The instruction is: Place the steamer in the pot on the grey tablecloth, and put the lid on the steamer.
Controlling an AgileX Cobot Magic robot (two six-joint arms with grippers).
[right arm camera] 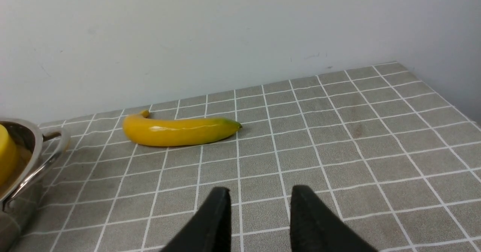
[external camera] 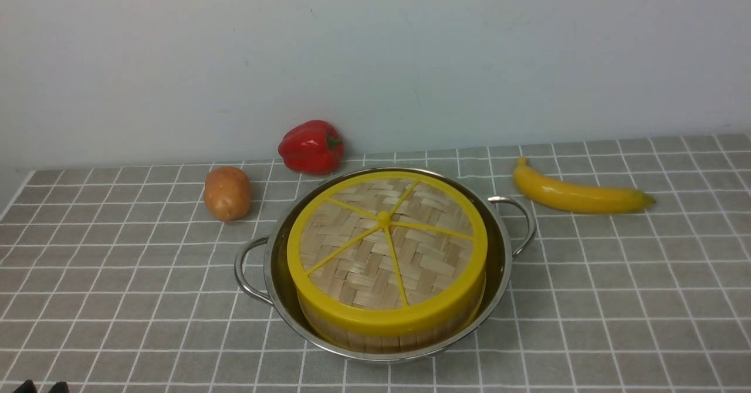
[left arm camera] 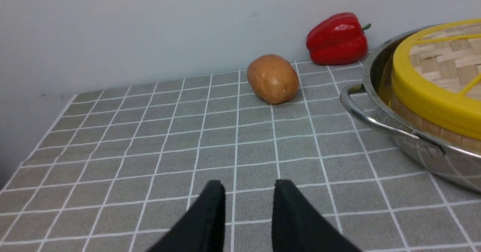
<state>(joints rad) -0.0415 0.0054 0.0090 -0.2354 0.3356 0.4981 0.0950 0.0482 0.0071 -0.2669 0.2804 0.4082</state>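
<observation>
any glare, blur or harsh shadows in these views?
Front view: soft even light, faint shadows, slightly soft focus; pot rim shines mildly. Left wrist view: sharp, highlight on pepper. Right wrist view: glare streak along banana; fingers dark, featureless.

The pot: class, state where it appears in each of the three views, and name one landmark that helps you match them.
Front view: the pot sits centre, low in the picture, holding the steamer and lid.
Left wrist view: at the right edge, cut off, near handle showing.
Right wrist view: a sliver at the left edge, by the banana.
Shared landmark: the lid's yellow rim.
</observation>
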